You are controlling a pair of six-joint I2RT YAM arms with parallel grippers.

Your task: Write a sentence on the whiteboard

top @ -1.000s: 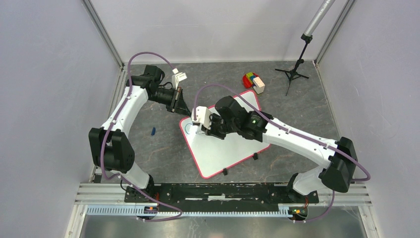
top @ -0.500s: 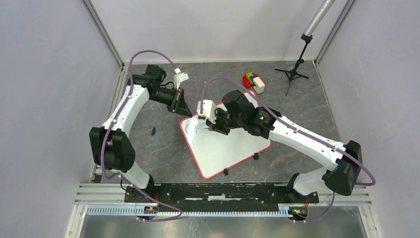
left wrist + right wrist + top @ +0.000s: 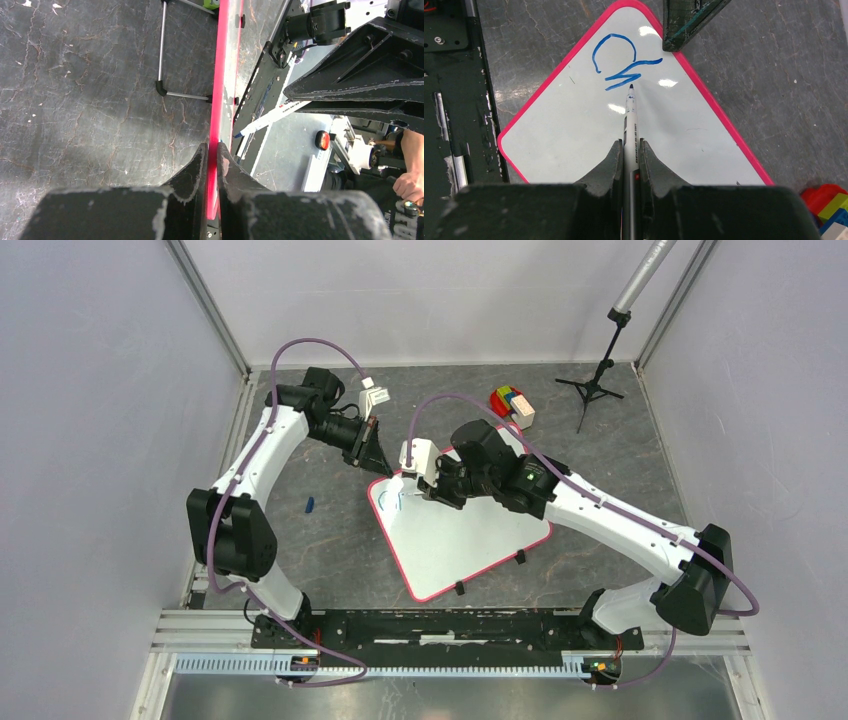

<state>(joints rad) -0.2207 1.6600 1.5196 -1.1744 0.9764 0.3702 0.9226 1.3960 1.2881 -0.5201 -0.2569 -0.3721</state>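
Note:
The whiteboard (image 3: 465, 540) lies tilted on the dark table, white with a pink-red rim. My left gripper (image 3: 378, 466) is shut on its far-left corner; in the left wrist view the jaws (image 3: 213, 146) pinch the pink rim (image 3: 219, 90) edge-on. My right gripper (image 3: 428, 486) is shut on a grey marker (image 3: 631, 120), tip just off the board (image 3: 574, 125). The sentence is only a blue "C" and a partial stroke (image 3: 616, 62) near that corner. The marker tip hovers just below the stroke. The left finger (image 3: 684, 22) shows at the top of the right wrist view.
Coloured blocks (image 3: 510, 403) sit beyond the board's far corner. A black tripod stand (image 3: 593, 385) stands at the back right. A small blue cap (image 3: 310, 505) lies left of the board. Black clips (image 3: 459, 588) line the board's near edge.
The board's gripped corner and my left gripper have shifted slightly right. My right gripper has moved with the marker, and a second blue stroke has been added beside the "C".

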